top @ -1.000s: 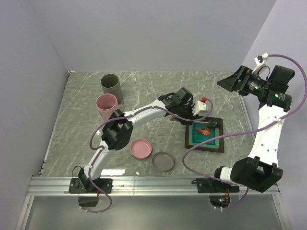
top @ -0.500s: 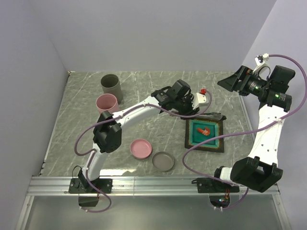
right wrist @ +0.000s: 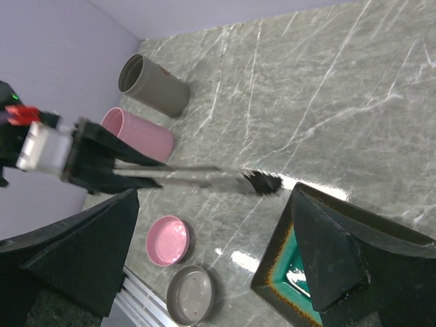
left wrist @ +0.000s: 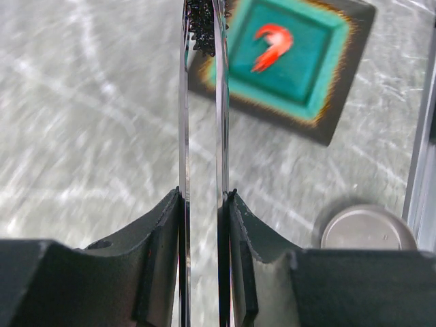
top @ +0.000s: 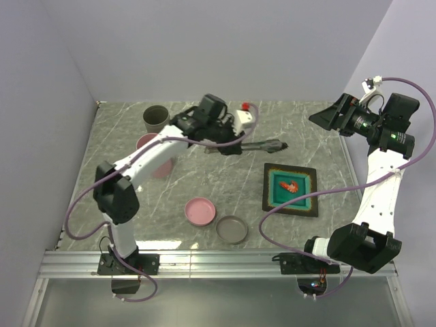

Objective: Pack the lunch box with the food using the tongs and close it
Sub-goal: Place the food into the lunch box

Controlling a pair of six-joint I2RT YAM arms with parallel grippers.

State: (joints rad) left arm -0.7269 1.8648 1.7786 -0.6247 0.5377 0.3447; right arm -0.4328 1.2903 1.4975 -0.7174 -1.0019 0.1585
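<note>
Top external view, contents of table (top: 310, 136):

1. Left gripper (top: 228, 142): out over the far middle of the table, jaws clamped on the tongs (top: 262, 144). The tongs lie level and their tips point toward the right edge. The tips end short of the plate (top: 308, 176), on its far side.
2. Right gripper (top: 325, 117): raised near the far right corner, jaws spread wide, nothing between them.
3. Plate: square, dark rim, teal centre, right of the table's middle.
4. Shrimp (top: 289, 184): orange-red, lies in the teal centre of the plate.
5. Pink lid (top: 201, 211): round, rim up, near the front edge, left of the plate.
6. Grey lid (top: 232, 229): round, just beside the pink lid, closer to the front edge.
7. Grey cup (top: 156, 119): upright, far left corner.
8. Pink cup (top: 146, 143): upright, just in front of the grey cup, partly hidden by the left arm.

Left wrist view: both pads (left wrist: 160, 259) press the two slim arms of the tongs, which run almost parallel with a narrow gap. Their dark ridged tips show against one corner of the plate. The shrimp is blurred, and the grey lid shows at the lower right.

Right wrist view: the tongs cross between the two spread fingers (right wrist: 82, 259). Both cups stand beyond them, and both lids lie below.
</note>
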